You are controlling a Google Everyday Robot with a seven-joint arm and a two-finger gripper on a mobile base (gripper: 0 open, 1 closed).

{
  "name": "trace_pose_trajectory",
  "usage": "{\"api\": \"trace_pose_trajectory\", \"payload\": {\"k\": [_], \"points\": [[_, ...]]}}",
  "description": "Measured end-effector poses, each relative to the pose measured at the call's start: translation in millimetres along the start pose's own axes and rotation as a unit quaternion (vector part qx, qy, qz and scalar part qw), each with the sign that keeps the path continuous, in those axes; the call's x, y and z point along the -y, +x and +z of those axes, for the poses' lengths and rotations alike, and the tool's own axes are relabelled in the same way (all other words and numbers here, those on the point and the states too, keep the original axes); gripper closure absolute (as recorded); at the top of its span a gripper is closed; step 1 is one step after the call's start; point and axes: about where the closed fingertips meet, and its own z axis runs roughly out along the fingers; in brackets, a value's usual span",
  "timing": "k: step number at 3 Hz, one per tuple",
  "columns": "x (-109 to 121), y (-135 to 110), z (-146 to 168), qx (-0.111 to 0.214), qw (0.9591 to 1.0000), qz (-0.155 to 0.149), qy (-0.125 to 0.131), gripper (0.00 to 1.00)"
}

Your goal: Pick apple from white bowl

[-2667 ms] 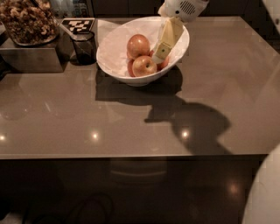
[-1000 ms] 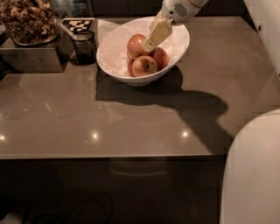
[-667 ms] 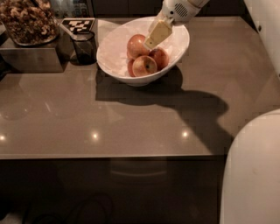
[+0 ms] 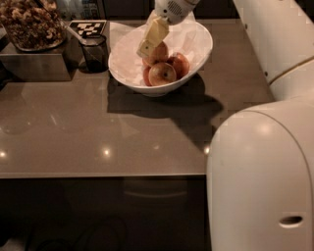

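Note:
The white bowl (image 4: pixel 194 37), lined with crinkled white paper, stands at the back middle of the brown table. Several reddish apples lie in it. The largest apple (image 4: pixel 161 50) is at the back of the pile, partly covered by my gripper. A yellower apple with a stem dimple (image 4: pixel 163 74) lies in front, and another apple (image 4: pixel 179 63) at the right. My gripper (image 4: pixel 147 47) reaches down into the bowl from above and rests on the left side of the largest apple. Its white wrist (image 4: pixel 171 9) is over the bowl's far rim.
A small dark cup (image 4: pixel 94 51) stands just left of the bowl, with a black-and-white tag card (image 4: pixel 87 27) behind it. A clear container of brown snacks (image 4: pixel 30 24) is at the far left. My white arm (image 4: pixel 260 176) fills the right foreground. The table's front edge (image 4: pixel 98 174) runs across.
My gripper has moved left and down inside the bowl, from above the right apples onto the largest apple. My arm now fills more of the right foreground.

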Motion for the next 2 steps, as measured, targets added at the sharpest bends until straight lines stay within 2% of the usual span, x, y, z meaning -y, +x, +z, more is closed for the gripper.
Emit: {"api": "trace_pose_trajectory", "payload": {"k": [1, 2], "points": [[6.8, -14.4, 9.2, 0.004, 1.0000, -0.003, 0.003, 0.23], [14.1, -11.6, 9.6, -0.006, 0.9999, 0.001, 0.012, 0.18]]}}
